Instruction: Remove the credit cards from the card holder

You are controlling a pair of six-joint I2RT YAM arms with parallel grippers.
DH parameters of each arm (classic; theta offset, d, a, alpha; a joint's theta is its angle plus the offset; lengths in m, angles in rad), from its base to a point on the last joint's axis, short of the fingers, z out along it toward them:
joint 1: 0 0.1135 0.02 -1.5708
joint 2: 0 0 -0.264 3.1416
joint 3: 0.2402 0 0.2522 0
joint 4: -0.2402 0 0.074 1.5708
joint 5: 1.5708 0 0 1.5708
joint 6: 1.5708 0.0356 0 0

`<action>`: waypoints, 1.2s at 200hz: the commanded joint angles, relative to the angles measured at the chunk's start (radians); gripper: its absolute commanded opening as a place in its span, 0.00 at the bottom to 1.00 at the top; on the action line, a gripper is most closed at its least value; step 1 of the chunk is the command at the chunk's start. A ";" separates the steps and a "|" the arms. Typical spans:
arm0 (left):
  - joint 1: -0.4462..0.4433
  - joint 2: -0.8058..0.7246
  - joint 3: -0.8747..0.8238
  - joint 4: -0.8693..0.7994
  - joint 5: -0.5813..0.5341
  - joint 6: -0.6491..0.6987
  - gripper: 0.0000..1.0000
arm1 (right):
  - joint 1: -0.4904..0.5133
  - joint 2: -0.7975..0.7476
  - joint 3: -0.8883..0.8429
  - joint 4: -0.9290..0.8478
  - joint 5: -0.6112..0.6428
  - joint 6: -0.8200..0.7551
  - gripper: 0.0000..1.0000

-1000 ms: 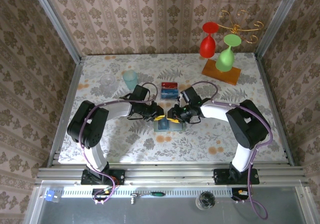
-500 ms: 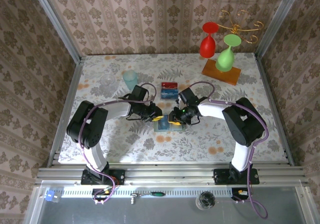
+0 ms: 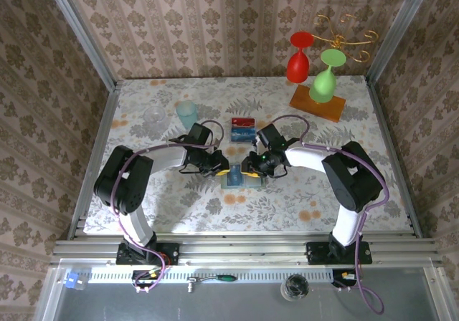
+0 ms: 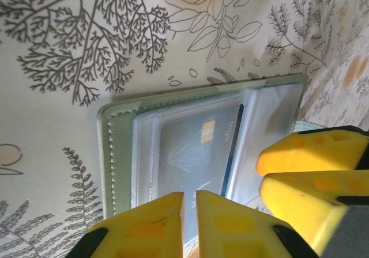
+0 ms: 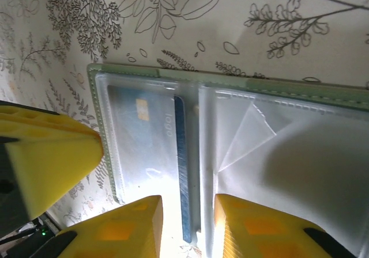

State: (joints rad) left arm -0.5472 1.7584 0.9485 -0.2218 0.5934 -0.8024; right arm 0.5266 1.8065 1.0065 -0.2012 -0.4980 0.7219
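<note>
Lying open on the floral bench [image 3: 308,192], the card holder [image 3: 241,182] sits between the two pincers. The left wrist view brings out a blue credit card [image 4: 190,148] with a gold chip inside the holder's clear sleeve. There the left pincer [image 4: 189,215] has its yellow fingers almost pressed together at the holder's edge; whether they nip anything I cannot tell. The right pincer [image 5: 187,226] stands spread, astride the card's dark edge. Overhead, just beyond the holder sits a clear box [image 3: 244,130] of red and blue cards, and a teal cup [image 3: 186,113] stands beyond and left of the holder. A red goblet [image 3: 298,61] and a green goblet [image 3: 324,81] stand far beyond and right of the holder. Patterned wallpaper [image 3: 215,27] walls the bench in.
</note>
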 commanded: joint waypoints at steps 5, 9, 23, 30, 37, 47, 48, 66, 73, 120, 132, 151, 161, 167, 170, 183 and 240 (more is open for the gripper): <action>0.009 -0.017 -0.004 -0.042 -0.021 0.041 0.10 | 0.002 -0.009 0.024 0.036 -0.049 0.034 0.30; 0.009 -0.015 -0.004 -0.043 -0.022 0.042 0.10 | 0.003 -0.005 0.025 0.040 -0.053 0.037 0.30; 0.009 -0.007 -0.003 -0.046 -0.023 0.045 0.08 | 0.005 0.007 0.030 0.050 -0.066 0.044 0.29; 0.009 -0.005 -0.004 -0.045 -0.023 0.047 0.07 | 0.006 0.012 0.034 0.054 -0.071 0.045 0.30; 0.009 -0.003 -0.005 -0.046 -0.024 0.049 0.06 | 0.008 0.016 0.036 0.054 -0.071 0.045 0.29; 0.009 0.001 -0.007 -0.050 -0.025 0.052 0.05 | 0.009 0.023 0.041 0.051 -0.074 0.045 0.29; 0.009 0.001 -0.007 -0.051 -0.026 0.052 0.05 | 0.009 0.023 0.042 0.052 -0.073 0.044 0.29; 0.009 0.006 -0.010 -0.057 -0.032 0.060 0.04 | 0.012 0.034 0.046 0.052 -0.074 0.045 0.29; 0.009 0.009 -0.009 -0.061 -0.036 0.063 0.04 | 0.013 0.040 0.049 0.051 -0.077 0.045 0.29; 0.010 0.020 -0.013 -0.079 -0.047 0.077 0.03 | 0.020 0.072 0.066 0.058 -0.087 0.045 0.29; 0.010 0.019 -0.013 -0.082 -0.049 0.077 0.02 | 0.023 0.078 0.072 0.057 -0.089 0.045 0.29; 0.010 0.021 -0.015 -0.082 -0.052 0.078 0.02 | 0.027 0.086 0.073 0.059 -0.090 0.045 0.29; 0.012 0.022 -0.015 -0.082 -0.050 0.078 0.02 | 0.027 0.089 0.073 0.061 -0.090 0.045 0.29; 0.012 0.023 -0.015 -0.082 -0.050 0.079 0.02 | 0.028 0.090 0.072 0.062 -0.089 0.045 0.28; 0.012 0.023 -0.015 -0.082 -0.051 0.080 0.02 | 0.029 0.092 0.072 0.062 -0.089 0.045 0.28; 0.012 0.025 -0.016 -0.080 -0.051 0.079 0.02 | 0.029 0.097 0.073 0.055 -0.085 0.041 0.27; 0.012 0.024 -0.018 -0.084 -0.050 0.082 0.02 | 0.034 0.111 0.089 -0.028 -0.027 0.002 0.26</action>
State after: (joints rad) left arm -0.5415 1.7679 0.9424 -0.2779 0.5518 -0.7464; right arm 0.5495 1.9034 1.0737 -0.1642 -0.5594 0.7547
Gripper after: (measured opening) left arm 0.051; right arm 0.261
